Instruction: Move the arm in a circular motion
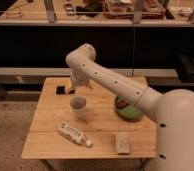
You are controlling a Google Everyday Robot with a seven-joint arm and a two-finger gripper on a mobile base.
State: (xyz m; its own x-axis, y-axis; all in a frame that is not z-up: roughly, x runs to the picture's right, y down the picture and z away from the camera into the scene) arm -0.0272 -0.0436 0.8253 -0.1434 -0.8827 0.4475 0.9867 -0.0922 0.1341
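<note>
In the camera view, we see the arm (110,82) enter from the lower right, where its thickest segment fills the corner. From there it slants up and to the left across the bench (45,145) to a rounded joint above the bench's far left part. At that joint it bends and drops steeply.

The hand (71,87) hangs at the end of this short drop, high above the bench, appearing just beside a small black object (60,90) and behind a cup (78,106). The hand is open.

The arm is cream-white, made of thick rounded tubes that taper toward the tip, with small dark holes along its side. It crosses above a green bowl (129,109). Nearer the front edge lie a white tube (72,134) and a tan block (122,143), both well apart from the arm.
</note>
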